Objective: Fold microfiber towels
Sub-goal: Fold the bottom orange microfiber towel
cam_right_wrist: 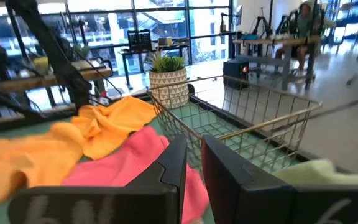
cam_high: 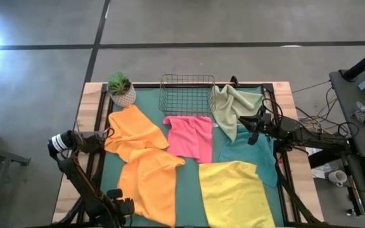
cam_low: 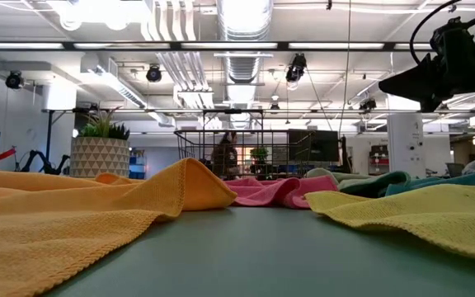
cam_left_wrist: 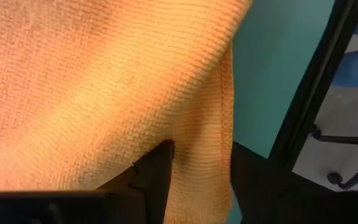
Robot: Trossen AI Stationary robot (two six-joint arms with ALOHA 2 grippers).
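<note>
Orange towel [cam_left_wrist: 104, 87] cloth drapes across the left hand [cam_left_wrist: 191, 168], whose fingers pinch its hem far from the plant [cam_high: 121, 88]; next, carry that edge over.

**Open workshop with grey floor and exposed ceiling**

A grey floor [cam_high: 189, 22] with dark seams surrounds the counter [cam_high: 94, 95]. Overhead run white ducts [cam_low: 246, 33] and strip lights [cam_low: 122, 51]. Large windows [cam_right_wrist: 104, 25] face desks [cam_right_wrist: 278, 46], where a person [cam_right_wrist: 304, 22] stands.
</note>
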